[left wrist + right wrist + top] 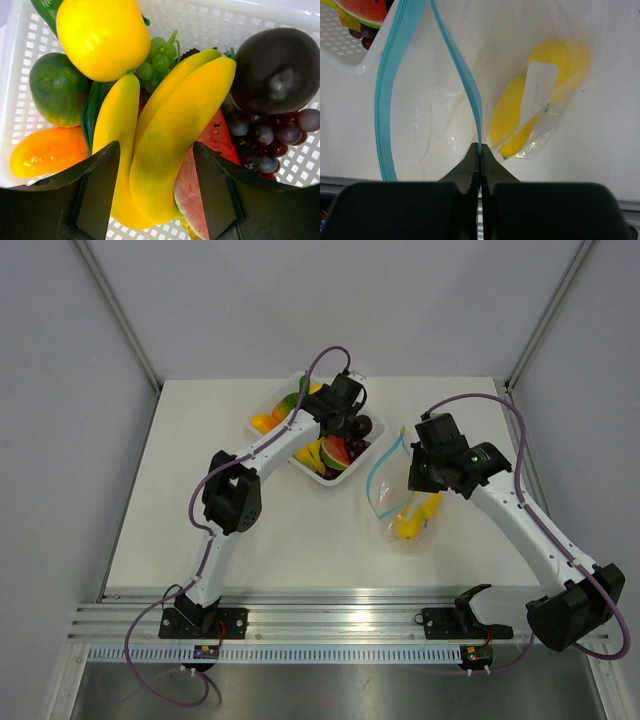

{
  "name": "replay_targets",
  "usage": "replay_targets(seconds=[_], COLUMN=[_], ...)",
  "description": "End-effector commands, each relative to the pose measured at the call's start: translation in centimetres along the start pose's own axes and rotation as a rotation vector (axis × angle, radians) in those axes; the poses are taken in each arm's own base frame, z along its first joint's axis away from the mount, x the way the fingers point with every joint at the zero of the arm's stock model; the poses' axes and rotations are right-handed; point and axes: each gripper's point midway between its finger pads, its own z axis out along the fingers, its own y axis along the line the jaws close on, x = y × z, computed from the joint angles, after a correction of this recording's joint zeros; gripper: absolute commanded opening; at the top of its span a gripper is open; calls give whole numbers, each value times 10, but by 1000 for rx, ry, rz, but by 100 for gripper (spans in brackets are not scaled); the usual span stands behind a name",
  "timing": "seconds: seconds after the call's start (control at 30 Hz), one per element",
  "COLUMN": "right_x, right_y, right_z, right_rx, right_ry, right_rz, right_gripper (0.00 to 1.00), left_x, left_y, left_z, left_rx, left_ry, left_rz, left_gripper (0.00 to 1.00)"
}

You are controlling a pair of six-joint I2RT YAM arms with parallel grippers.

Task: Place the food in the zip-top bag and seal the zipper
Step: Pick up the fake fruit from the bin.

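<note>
Right wrist view is showing the right claw (479, 150) pressed together and pinching one lip of the light-blue zipper (465, 85). That is holding up one side of the zip-top bag (435, 110). Beyond the tips, the other lip is bowing far away, so the mouth is gaping wide and nothing is sealed yet. Deeper in the pouch, two yellow pieces (507, 115) are already lying inside, with the bag's white label lying over them. I judge the filling to be partly done and the closing not begun.

In the left wrist view, the left claw (156, 147) is standing spread, with one finger on each side of the bananas (175, 130). Whether the pads are touching them I cannot tell. The bananas are lying in the white tray (210, 25) among other toy fruit, so at least this piece is waiting to go across to the bag.
</note>
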Motion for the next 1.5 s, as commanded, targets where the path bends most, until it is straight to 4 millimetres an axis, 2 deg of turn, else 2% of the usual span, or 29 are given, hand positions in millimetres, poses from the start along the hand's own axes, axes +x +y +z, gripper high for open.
replay_targets(seconds=[0.0, 0.17, 0.3, 0.4, 0.63, 0.67, 0.73, 0.77, 0.87, 1.03, 1.13, 1.47], right_x=[-4, -3, -3, -3, -4, -4, -4, -4, -4, -3, -1, -2], right_y=[7, 9, 8, 8, 9, 8, 8, 8, 8, 11, 12, 14], right_z=[4, 7, 8, 7, 6, 6, 5, 5, 5, 5, 6, 3], right_rx=[-24, -26, -25, -28, -31, -31, -31, -31, -33, -49, -56, -68], right_ry=[-8, -4, -6, -9, -14, -14, -18, -18, -17, -16, -14, -22], right_rz=[8, 6, 6, 10, 12, 12, 13, 14, 16, 24, 27, 41], right_gripper=[0, 0, 0, 0, 0, 0, 0, 0, 0, 0, 0, 0], left_x=[-6, -1, 5, 9, 3, 2, -3, -7, -17, -36, -41, -60], left_y=[10, 17, 18, 16, 13, 16, 19, 23, 36, 57, 65, 81], left_z=[3, 4, 1, 3, -5, -7, -15, -20, -39, -75, -89, -120], left_rx=[-94, -172, -200, -218, -269, -283, -297, -316, -359, -397, -415, -440], left_ry=[-16, -5, 4, 5, -18, -20, -34, -41, -71, -141, -162, -229], left_rz=[55, 112, 139, 157, 190, 189, 182, 177, 158, 113, 103, 72], left_gripper=[63, 59, 65, 60, 31, 24, 16, 9, 0, 0, 0, 0])
